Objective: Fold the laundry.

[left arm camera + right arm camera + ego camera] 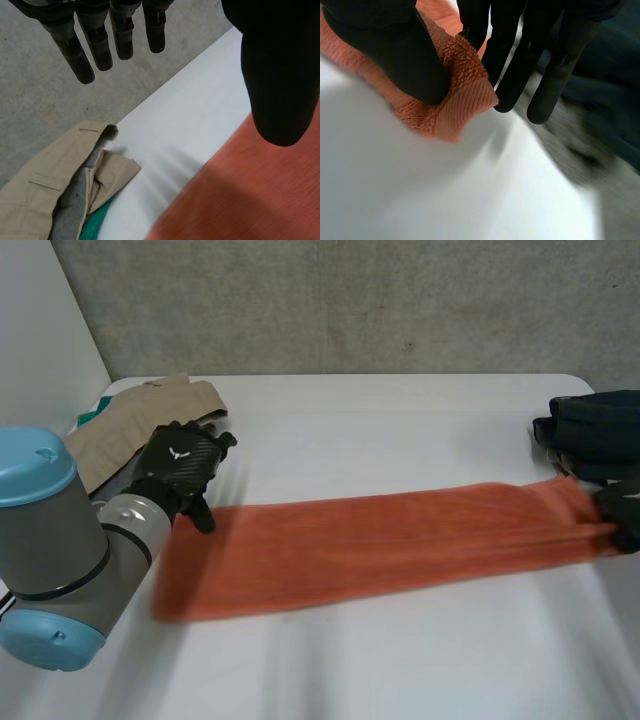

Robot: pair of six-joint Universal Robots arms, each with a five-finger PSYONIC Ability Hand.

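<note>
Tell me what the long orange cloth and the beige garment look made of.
The long orange cloth: likely cotton terry towelling, matte; looped pile and a ribbed hem show at its corner. The beige garment: probably smooth woven cotton, matte; flat surface, stitched pocket seam.

A robotics lab or test room: a bare concrete wall stands behind a white table, and a grey, blue-capped robot arm reaches over it (beige clothes and dark clothes lie heaped at its ends).
</note>
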